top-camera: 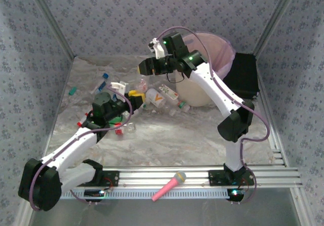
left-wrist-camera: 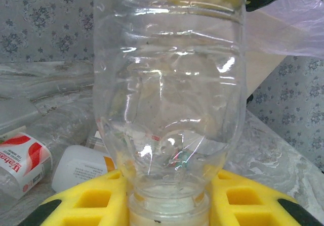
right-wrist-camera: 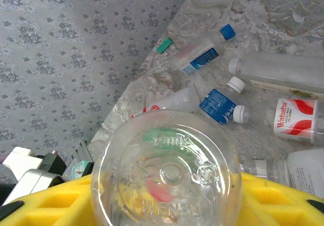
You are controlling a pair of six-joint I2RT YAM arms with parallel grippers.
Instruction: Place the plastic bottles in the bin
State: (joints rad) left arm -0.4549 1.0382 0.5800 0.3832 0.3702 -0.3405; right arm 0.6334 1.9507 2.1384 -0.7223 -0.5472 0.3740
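Observation:
A clear plastic bottle [top-camera: 143, 83] hangs above the table between both grippers. My left gripper [left-wrist-camera: 169, 195] is shut on the neck of this bottle [left-wrist-camera: 167, 84], with yellow fingers [left-wrist-camera: 86, 198] on either side. My right gripper [right-wrist-camera: 167, 200] is closing on the bottle's base end [right-wrist-camera: 167, 170], its yellow pads [right-wrist-camera: 283, 195] beside both flanks. From above, the left gripper [top-camera: 135, 97] is below the right gripper [top-camera: 147, 68]. The bin [top-camera: 195, 92], cream with a pink liner, stands just right of them. More plastic bottles [top-camera: 164, 97] lie on the table.
Loose bottles with blue labels [right-wrist-camera: 220, 106], a blue cap [right-wrist-camera: 205, 54] and red labels [left-wrist-camera: 23, 163] are scattered on the crinkled sheet. A black box [top-camera: 243, 77] stands right of the bin. A pink toy microphone [top-camera: 169, 185] lies on the front rail. Papered walls close in three sides.

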